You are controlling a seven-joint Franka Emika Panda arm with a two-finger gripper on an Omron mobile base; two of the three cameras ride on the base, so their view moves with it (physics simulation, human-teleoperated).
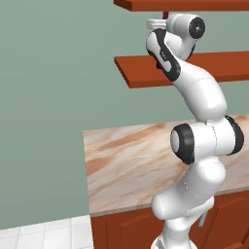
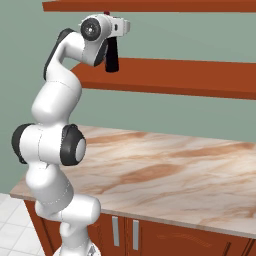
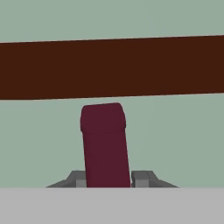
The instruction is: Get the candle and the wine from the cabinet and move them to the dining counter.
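The wine (image 2: 112, 56), a dark bottle, stands on the lower plank of the cabinet (image 2: 175, 77), the open reddish-brown wall shelves (image 1: 141, 70). My gripper (image 2: 112, 30) reaches in at neck height. In the hand view the maroon neck capsule (image 3: 104, 144) rises upright between my fingertips (image 3: 142, 178), and the gripper (image 3: 108, 177) is shut on it. From the left base view the hand (image 1: 163, 22) largely covers the bottle, leaving a sliver of maroon top (image 1: 166, 14). The candle and the dining counter are out of view.
The upper shelf plank (image 2: 150, 6) runs just above the bottle's top, seen as a dark band (image 3: 112, 68) from the hand. Below the shelves lies a marbled counter (image 1: 126, 155) with red-brown doors and silver handles (image 2: 115, 231). Grey-green wall behind.
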